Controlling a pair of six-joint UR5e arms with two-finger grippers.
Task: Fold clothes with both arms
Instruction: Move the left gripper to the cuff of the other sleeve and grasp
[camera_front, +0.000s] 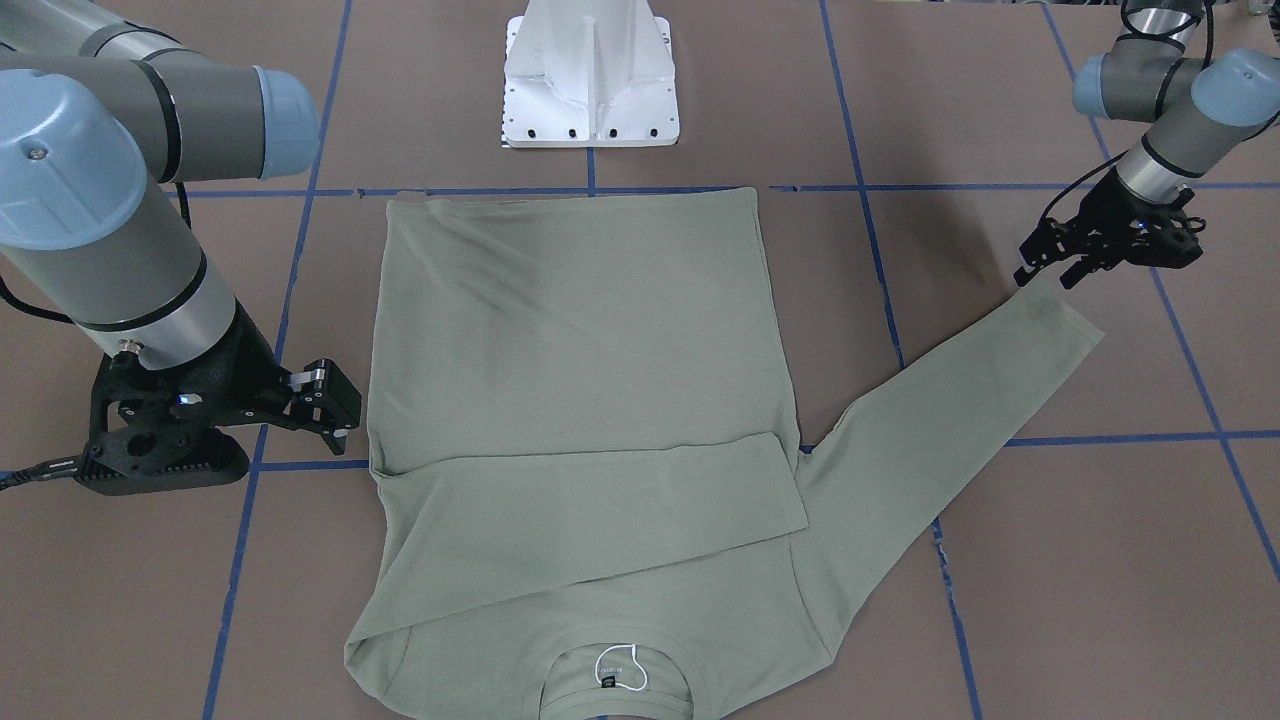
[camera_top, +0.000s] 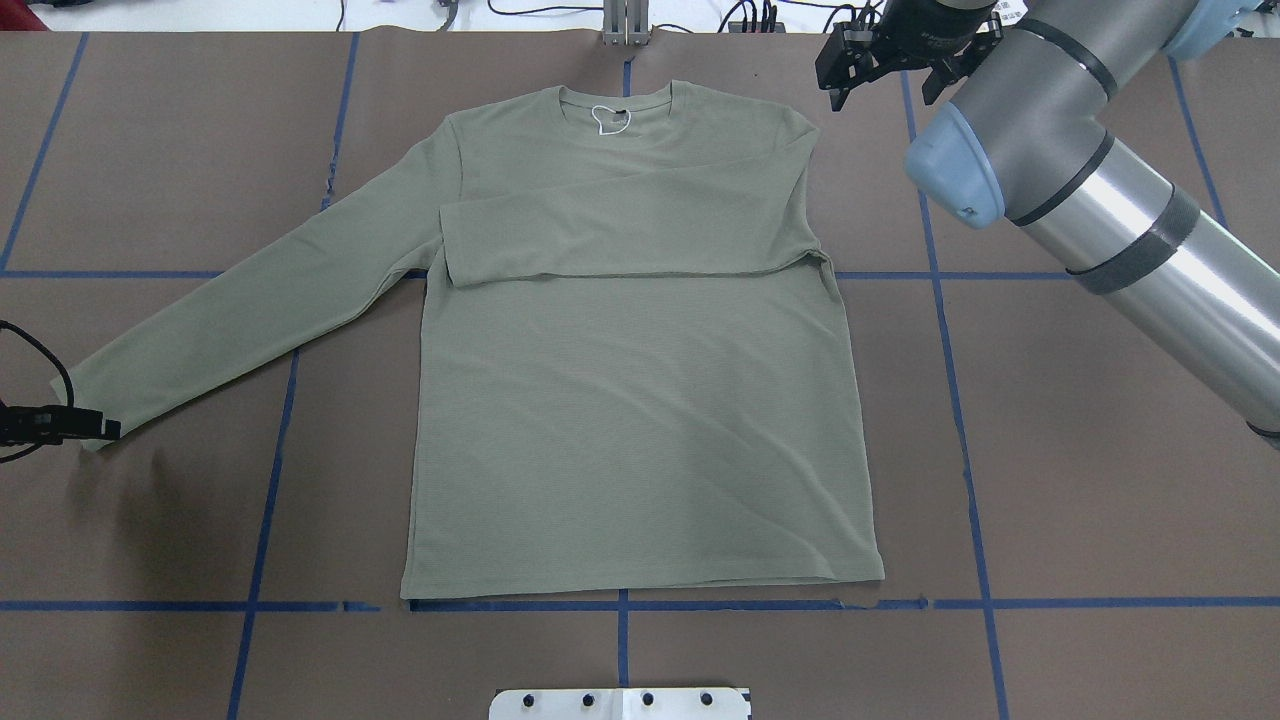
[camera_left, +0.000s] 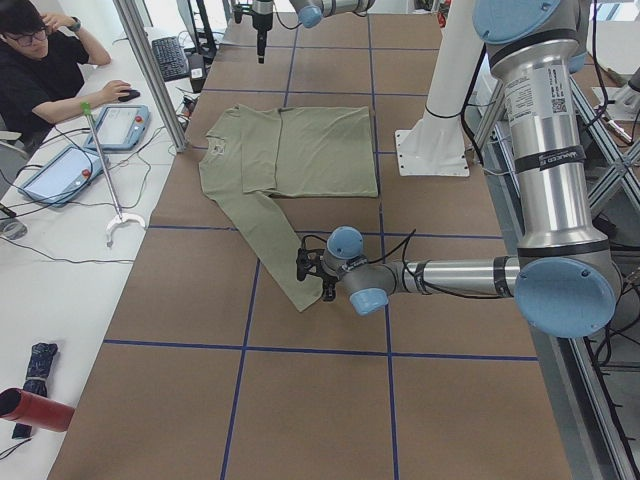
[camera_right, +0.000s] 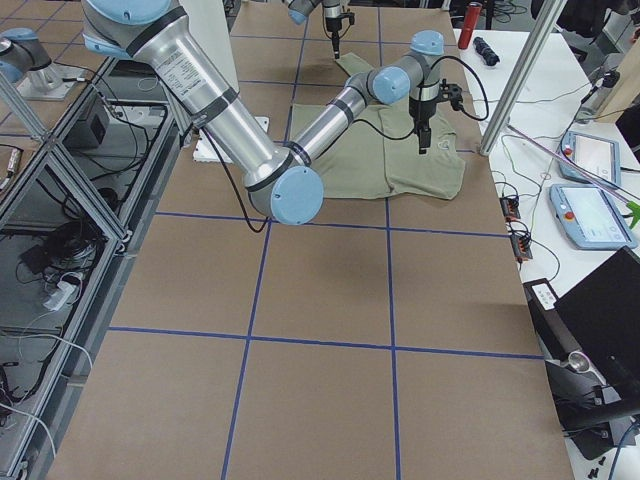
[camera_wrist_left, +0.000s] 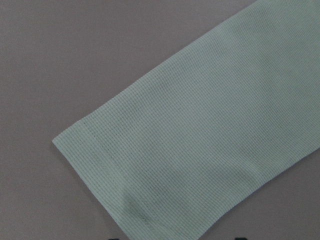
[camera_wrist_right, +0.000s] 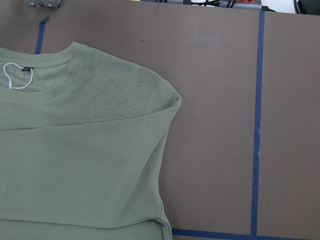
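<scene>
Plainly, the shirt (camera_top: 640, 420) lies flat on the desk (camera_top: 1050, 500), with its neck on the far side from the robot and its hem toward the robot's base. One sleeve (camera_top: 620, 230) is already laid across the chest. The other sleeve (camera_top: 260, 300) stretches out bare on the robot's left side — that one, we judge, comes next.

The left claw (camera_front: 1048, 268) sits right at that sleeve's cuff (camera_wrist_left: 100, 165), its fingers spread and gripping nothing. In its wrist view the cuff lies just ahead of the tips, though we cannot say whether they touch the cloth. The right claw (camera_top: 885, 90) hangs spread and empty just beside the folded shoulder (camera_wrist_right: 160, 95), off the fabric.

What the coming move turns on is the free sleeve's long axis. It runs on a slant from the cuff at the left claw, inward and away from the robot, to the shoulder seam. The left arm is by far the nearer — the right one stands well apart, across the whole body of the shirt. We would expect a pinch at the cuff, then a carry inward over the chest.
</scene>
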